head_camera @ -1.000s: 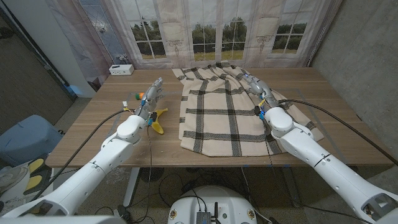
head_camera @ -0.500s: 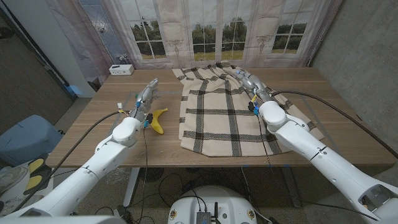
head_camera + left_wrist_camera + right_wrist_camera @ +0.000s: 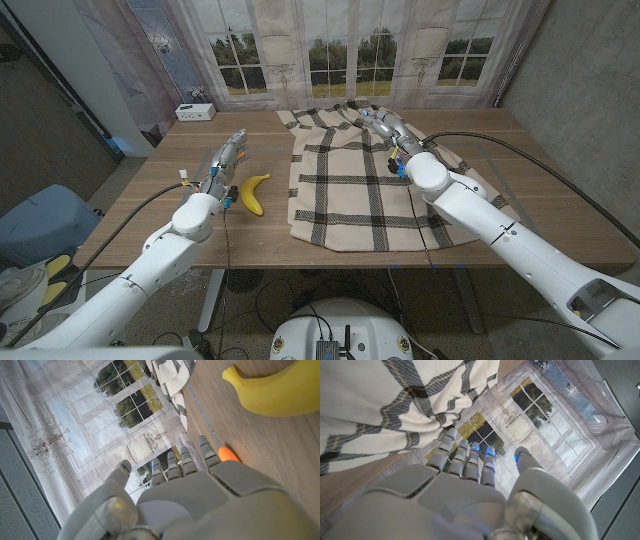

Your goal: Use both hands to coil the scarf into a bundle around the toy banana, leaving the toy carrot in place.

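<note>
- The left hand (image 3: 226, 160) is reaching out over the wooden desk (image 3: 150, 215), its fingers (image 3: 185, 460) extended side by side and slightly apart, gripping nothing.
- The toy banana (image 3: 254, 192) is lying on the bare desk just beside those fingers, on their inner side toward the scarf, and is not touching them.
- In the left wrist view the toy carrot (image 3: 228, 453) is showing as a small orange tip right at the fingertips; whether a fingertip is touching it cannot be told.
- The right hand (image 3: 388, 128) is stretching forward over the far part of the plaid scarf (image 3: 350, 185), its fingers (image 3: 470, 457) straight and held close together with the thumb set apart, holding nothing.
- The right wrist view is showing the fingertips held in the air well above the scarf.
- The scarf is lying spread across the desk, mostly flat, with gathered folds at the end beyond the right fingers.
- A small white box (image 3: 195, 112) is sitting at the far corner of the desk, well beyond the left fingers.
</note>
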Robot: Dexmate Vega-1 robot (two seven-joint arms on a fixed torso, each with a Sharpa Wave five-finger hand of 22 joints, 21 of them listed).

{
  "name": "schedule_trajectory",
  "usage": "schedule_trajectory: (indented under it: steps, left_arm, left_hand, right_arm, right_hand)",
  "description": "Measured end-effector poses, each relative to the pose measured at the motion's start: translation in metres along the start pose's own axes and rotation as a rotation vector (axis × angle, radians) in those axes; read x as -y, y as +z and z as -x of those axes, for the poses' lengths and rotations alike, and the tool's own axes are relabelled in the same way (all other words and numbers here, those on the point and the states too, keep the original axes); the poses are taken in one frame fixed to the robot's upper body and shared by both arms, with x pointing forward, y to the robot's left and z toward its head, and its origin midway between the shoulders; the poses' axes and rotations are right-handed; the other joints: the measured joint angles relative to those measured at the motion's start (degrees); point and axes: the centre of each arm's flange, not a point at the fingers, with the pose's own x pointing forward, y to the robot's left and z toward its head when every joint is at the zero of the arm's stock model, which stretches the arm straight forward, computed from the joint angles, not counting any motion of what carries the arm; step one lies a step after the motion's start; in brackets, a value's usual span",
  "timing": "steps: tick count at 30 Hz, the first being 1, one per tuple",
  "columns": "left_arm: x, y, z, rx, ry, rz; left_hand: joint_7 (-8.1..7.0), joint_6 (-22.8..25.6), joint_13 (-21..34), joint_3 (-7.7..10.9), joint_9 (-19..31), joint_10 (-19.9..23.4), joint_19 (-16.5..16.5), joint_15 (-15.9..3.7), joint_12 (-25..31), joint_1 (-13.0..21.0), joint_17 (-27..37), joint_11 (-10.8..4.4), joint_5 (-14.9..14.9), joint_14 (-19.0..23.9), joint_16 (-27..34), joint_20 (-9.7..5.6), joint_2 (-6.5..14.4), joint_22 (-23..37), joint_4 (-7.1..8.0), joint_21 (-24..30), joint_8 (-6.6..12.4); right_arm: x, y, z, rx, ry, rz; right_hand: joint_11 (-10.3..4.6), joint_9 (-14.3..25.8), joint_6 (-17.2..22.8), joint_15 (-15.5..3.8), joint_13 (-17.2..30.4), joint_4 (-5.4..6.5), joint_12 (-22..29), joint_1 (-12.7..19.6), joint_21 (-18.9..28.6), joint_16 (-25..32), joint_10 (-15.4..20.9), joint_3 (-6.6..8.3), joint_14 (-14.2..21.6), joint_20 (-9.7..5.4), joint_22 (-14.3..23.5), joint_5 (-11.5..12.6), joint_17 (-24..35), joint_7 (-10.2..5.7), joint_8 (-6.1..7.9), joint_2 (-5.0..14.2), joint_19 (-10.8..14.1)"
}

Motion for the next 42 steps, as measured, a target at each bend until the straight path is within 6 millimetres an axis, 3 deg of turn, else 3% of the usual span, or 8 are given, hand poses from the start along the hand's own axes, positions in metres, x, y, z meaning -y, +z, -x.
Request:
schedule_trajectory:
  steps: [4, 11, 19, 20, 24, 42]
  left_arm:
    - [-0.004, -0.001, 0.004, -0.001, 0.010, -0.002]
    - [-0.009, -0.002, 0.010, 0.002, 0.023, -0.001]
    - [-0.012, -0.004, 0.020, 0.002, 0.035, 0.004]
    - [-0.013, -0.003, 0.021, 0.006, 0.042, 0.006]
    - [-0.014, -0.003, 0.027, 0.006, 0.050, 0.009]
    - [-0.019, -0.004, 0.054, 0.000, 0.088, 0.007]
  left_hand:
    - [1.19, 1.2, 0.0, 0.16, 0.0, 1.3, 0.1, 0.00, 0.0, 0.0, 0.0, 0.92, 0.0, 0.0, 0.0, -2.61, 0.0, 0.0, -0.16, -0.3, 0.00]
    - [1.08, 1.7, 0.0, 0.48, 0.0, 1.6, 0.4, -0.30, 0.0, 0.0, 0.0, 0.61, 0.0, 0.3, -0.3, -2.79, 0.0, 0.0, -0.02, -0.3, 0.00]
    - [0.77, 2.0, 0.0, 0.56, 0.0, 1.9, 0.7, -0.30, 0.0, 0.3, 0.0, 0.30, 0.0, 0.3, -0.3, -1.26, 0.3, 0.0, -0.09, -0.6, -0.23]
    - [0.77, 2.0, 0.0, 0.56, 0.0, 1.9, 0.6, -0.30, 0.0, 0.3, 0.0, 0.29, 0.0, 0.3, -0.3, -0.95, 0.3, 0.0, -0.09, -0.6, -0.23]
    - [0.55, 2.2, 0.0, 0.55, 0.0, 2.1, 0.8, -0.21, -0.1, 0.3, 0.0, 0.06, 0.0, 0.8, -0.3, 0.27, 0.3, 0.0, -0.09, -0.6, -0.45]
    - [0.46, 3.1, 0.3, 0.59, 0.0, 2.7, 1.3, 0.32, -0.5, 0.3, 0.0, -0.37, -0.3, 2.6, -0.3, 1.61, 0.3, 0.3, -0.05, -0.8, -0.67]
  right_arm:
    - [-0.005, 0.005, -0.004, 0.005, 0.023, 0.027]
    - [-0.016, 0.017, -0.013, 0.018, 0.068, 0.073]
    - [-0.025, 0.024, -0.018, 0.019, 0.121, 0.128]
    - [-0.031, 0.034, -0.021, 0.037, 0.137, 0.139]
    - [-0.037, 0.041, -0.023, 0.046, 0.166, 0.162]
    - [-0.072, 0.063, -0.030, 0.104, 0.302, 0.260]
  right_hand:
    - [0.00, 0.0, 0.4, -0.31, 0.0, 0.22, 0.0, 0.0, 0.0, 0.0, 0.0, 0.22, 0.3, -0.36, 0.0, 0.0, 0.1, 0.40, 0.00, 0.00, 0.0]
    - [0.01, 0.0, 0.8, -0.31, 0.0, 0.22, -0.3, 0.0, 0.0, 0.0, 0.6, 0.22, 0.3, -0.01, 0.0, 0.0, 0.1, 0.00, 0.00, 0.00, 0.1]
    - [-0.19, 0.0, 1.5, -0.62, 0.0, 0.20, -0.3, 0.2, 0.0, 0.0, 0.8, 0.69, 0.6, -0.01, 0.0, 0.0, 0.1, -0.03, 0.00, 0.23, 0.1]
    - [-0.19, 0.0, 1.6, -0.62, 0.0, 0.20, -0.3, 0.2, 0.0, 0.0, 0.8, 0.69, 0.6, 0.01, 0.0, 0.0, 0.1, -0.21, 0.00, 0.23, 0.2]
    - [-0.09, 0.0, 1.7, -0.62, 0.0, 0.20, -0.3, 0.5, 0.0, 0.0, 1.3, 0.69, 0.6, 0.31, 0.0, 0.0, 0.1, -0.31, 0.00, -0.01, 0.4]
    - [-0.10, 0.0, 2.4, -1.07, 0.0, -0.03, -0.3, 0.5, 0.0, 0.0, 1.9, 0.93, 1.1, 0.61, 0.0, 0.0, 0.1, -0.31, 0.00, -0.01, 0.5]
